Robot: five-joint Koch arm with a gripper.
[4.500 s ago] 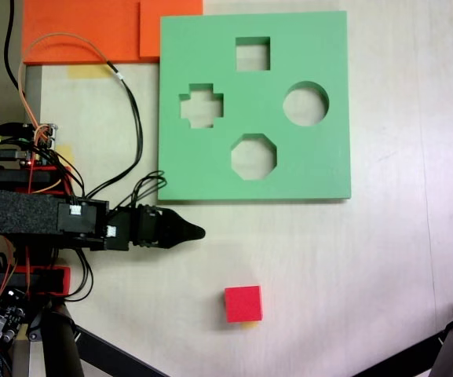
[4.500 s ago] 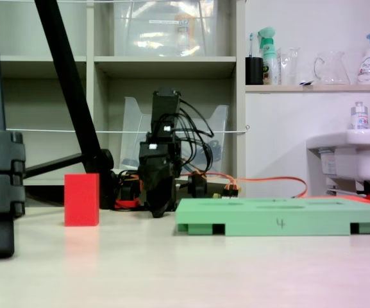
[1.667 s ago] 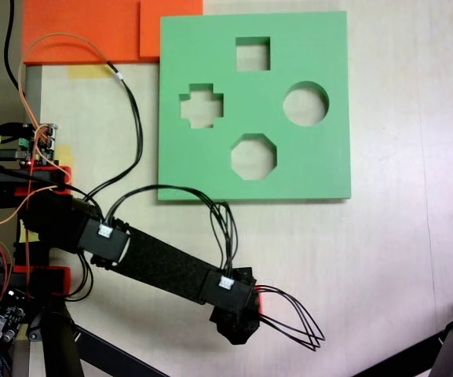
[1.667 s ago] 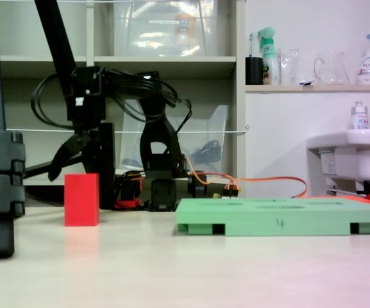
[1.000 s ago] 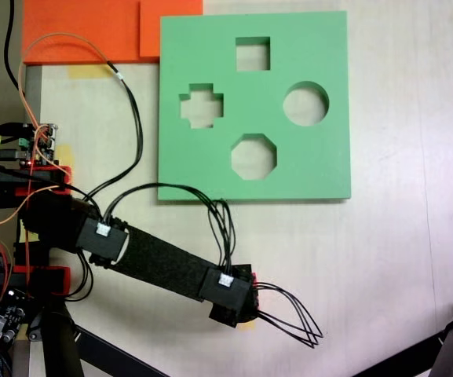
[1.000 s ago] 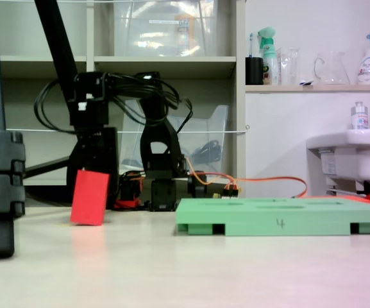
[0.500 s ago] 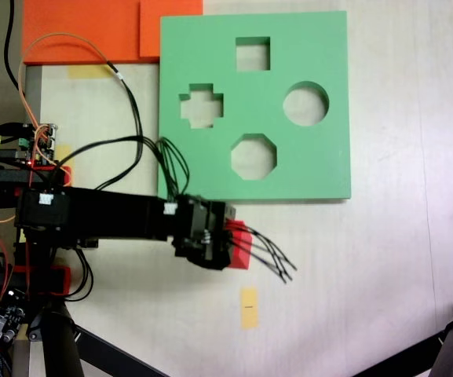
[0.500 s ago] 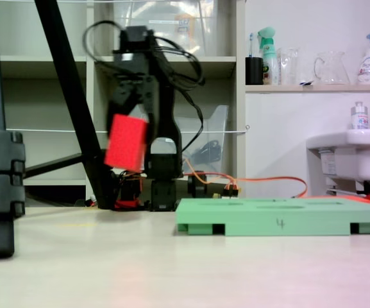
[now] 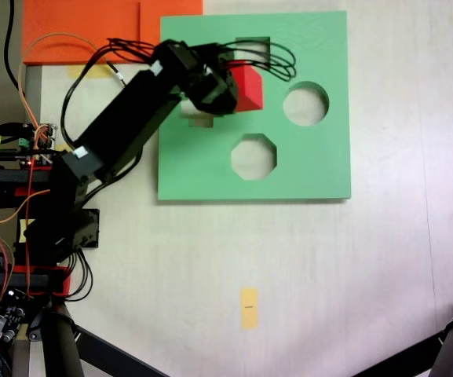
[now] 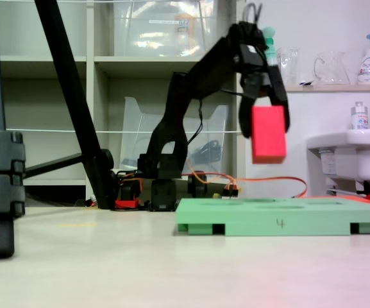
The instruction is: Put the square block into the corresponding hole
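Pale tabletop (image 9: pixel 367 259) stretches under the whole setup, with shelves and a sink behind it at table level. On it lies a green foam board (image 9: pixel 320 157) with four cutouts, raised on little feet so a block can drop through. From above, the square hole (image 9: pixel 259 41) sits near the board's far edge, partly covered by the arm's cables. The gripper (image 10: pixel 265 125) is clenched on the red block (image 10: pixel 268 133), carrying it well above the board, which looks like clearance kept so the block's bottom edge does not catch on the foam while it travels. Seen from above, the block (image 9: pixel 247 88) hangs just short of the square hole, between it and the octagonal one, so I judge it needs a small shift toward the far edge before lowering. A handwritten "4" (image 10: pixel 280 223) is marked on the board's front edge. A yellow strip of tape (image 9: pixel 248 307) sits on the bare table, well apart from the board. Orange foam slabs (image 9: pixel 85 31) lie beside the board's corner.
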